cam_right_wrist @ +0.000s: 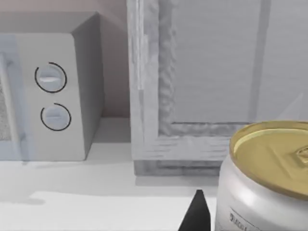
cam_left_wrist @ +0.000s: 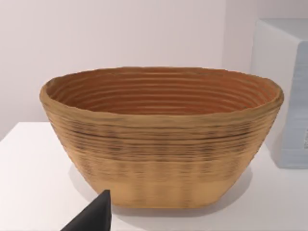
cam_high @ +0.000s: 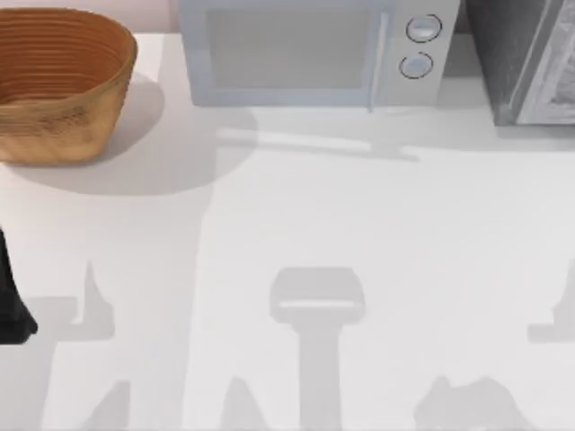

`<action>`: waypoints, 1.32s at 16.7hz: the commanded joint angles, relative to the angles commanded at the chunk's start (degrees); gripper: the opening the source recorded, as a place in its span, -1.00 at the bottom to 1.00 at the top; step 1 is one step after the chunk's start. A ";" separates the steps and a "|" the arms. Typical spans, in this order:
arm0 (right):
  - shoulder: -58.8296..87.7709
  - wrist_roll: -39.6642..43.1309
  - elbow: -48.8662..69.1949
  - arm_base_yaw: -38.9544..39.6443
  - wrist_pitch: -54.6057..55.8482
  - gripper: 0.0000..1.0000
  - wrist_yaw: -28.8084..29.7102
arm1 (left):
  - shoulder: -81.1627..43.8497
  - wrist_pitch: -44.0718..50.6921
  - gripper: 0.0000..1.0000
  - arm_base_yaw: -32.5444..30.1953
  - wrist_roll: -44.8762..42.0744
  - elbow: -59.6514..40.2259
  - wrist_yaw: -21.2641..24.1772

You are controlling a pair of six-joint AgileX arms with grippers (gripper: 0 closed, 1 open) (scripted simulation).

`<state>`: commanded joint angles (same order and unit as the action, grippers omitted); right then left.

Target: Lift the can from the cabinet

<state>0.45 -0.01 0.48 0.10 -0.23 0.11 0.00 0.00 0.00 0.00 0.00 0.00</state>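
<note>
The can (cam_right_wrist: 264, 178) is silver with a gold lid and stands very close in the right wrist view, in front of the grey cabinet (cam_right_wrist: 216, 82). A dark tip of my right gripper (cam_right_wrist: 196, 214) shows right beside the can's wall; whether it touches the can I cannot tell. In the top view the cabinet (cam_high: 530, 63) stands at the table's back right corner. My left arm (cam_high: 13, 296) is parked at the table's left edge, and a dark tip of my left gripper (cam_left_wrist: 94, 216) points at the basket.
A woven brown basket (cam_high: 58, 85) (cam_left_wrist: 159, 139) sits at the back left. A pale microwave (cam_high: 314, 54) (cam_right_wrist: 48, 96) with two round knobs stands at the back middle, just left of the cabinet. White tabletop (cam_high: 296, 233) spreads across the front.
</note>
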 joint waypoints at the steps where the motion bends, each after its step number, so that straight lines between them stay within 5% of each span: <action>1: -0.45 0.01 -0.48 -0.10 0.23 -1.00 -0.11 | 0.00 0.00 1.00 0.00 0.00 0.00 0.00; 11: 8.38 -0.18 3.66 -1.72 6.48 -1.00 -4.81 | 0.00 0.00 1.00 0.00 0.00 0.00 0.00; 22: 63.60 -0.96 26.26 -12.83 42.98 -1.00 -35.76 | 0.00 0.00 1.00 0.00 0.00 0.00 0.00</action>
<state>64.06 -0.97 26.74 -12.73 42.75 -35.65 0.00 0.00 0.00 0.00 0.00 0.00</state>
